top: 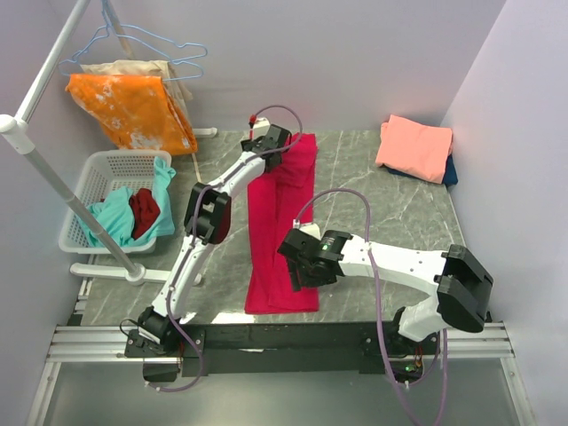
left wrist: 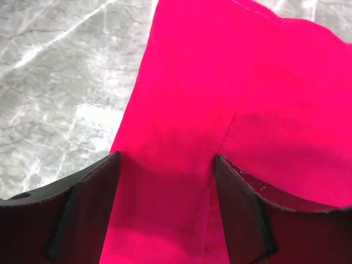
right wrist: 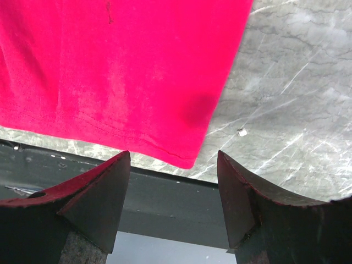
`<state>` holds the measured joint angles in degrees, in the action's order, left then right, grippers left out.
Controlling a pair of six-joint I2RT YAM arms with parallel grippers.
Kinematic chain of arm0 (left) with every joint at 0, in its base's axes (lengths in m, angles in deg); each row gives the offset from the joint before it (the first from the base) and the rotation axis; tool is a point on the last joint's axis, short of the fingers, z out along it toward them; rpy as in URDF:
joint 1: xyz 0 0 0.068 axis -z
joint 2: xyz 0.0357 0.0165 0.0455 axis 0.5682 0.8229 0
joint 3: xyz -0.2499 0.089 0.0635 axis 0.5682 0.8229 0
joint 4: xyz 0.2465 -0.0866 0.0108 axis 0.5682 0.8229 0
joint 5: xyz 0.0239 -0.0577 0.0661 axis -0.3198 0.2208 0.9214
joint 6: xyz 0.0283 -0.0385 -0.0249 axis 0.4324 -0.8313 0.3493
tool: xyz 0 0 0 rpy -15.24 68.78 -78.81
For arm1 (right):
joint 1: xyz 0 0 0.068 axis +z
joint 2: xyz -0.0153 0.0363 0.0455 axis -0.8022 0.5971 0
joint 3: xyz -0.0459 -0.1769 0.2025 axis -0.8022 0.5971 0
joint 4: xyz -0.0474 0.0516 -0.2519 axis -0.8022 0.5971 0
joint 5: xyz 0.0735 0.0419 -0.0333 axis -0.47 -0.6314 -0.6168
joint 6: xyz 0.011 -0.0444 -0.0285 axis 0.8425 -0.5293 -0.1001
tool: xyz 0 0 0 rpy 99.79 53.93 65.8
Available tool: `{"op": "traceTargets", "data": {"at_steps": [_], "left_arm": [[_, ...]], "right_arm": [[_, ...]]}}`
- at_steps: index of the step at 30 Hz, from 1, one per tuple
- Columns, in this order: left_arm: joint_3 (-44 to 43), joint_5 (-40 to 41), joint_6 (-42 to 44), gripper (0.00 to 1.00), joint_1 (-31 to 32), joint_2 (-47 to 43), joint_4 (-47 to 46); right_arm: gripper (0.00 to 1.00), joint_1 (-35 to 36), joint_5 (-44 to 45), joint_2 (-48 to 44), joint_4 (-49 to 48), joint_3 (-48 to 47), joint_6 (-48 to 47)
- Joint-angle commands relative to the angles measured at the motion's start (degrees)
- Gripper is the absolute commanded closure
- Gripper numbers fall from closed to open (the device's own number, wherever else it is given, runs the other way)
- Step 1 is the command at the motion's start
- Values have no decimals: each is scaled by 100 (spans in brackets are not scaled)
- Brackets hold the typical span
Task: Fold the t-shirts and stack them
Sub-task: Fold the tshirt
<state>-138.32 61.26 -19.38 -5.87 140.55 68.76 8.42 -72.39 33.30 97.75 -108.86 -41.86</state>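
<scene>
L gripper part open, empty, over far end of red tee, which lies as a long folded strip down mid table, far to near edge. R gripper also part open, nothing held, hovering at strip's near right corner by table's front edge. Pink tee sits folded on blue tee at far right corner; basket at left holds teal cloth + dark red cloth, orange cloth hanging behind it.
</scene>
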Motion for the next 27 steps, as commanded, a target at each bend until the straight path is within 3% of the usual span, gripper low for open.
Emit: {"op": "traceTargets", "data": {"at_steps": [1,9,11,15,20,24,26,27], "left_arm": [[-118,104,-44,27,-106,56,268],[507,-652,527,20,-54,-601,-717],[506,-696,685,20,-37,-786,-769],[918,-539,834,18,-28,-1628,-770],[1647,-591,739,17,-19,-2884,-94],[3146,-959,292,11,-28,-3896,592],[3825,-1466,220,9,-36,-4588,619],[4577,-1609,80,5,-45,-4863,550]], "right_arm": [[29,3,226,-34,104,-203,-23],[27,-32,673,-226,112,-186,310],[22,-50,927,-358,86,-151,398],[0,-208,1113,-596,16,-133,469],[0,-463,1412,-430,15,-500,250],[1,-612,1703,-315,-1,-774,197],[6,-865,1589,-498,-132,-670,319],[15,-998,1475,-613,-290,-539,320]]}}
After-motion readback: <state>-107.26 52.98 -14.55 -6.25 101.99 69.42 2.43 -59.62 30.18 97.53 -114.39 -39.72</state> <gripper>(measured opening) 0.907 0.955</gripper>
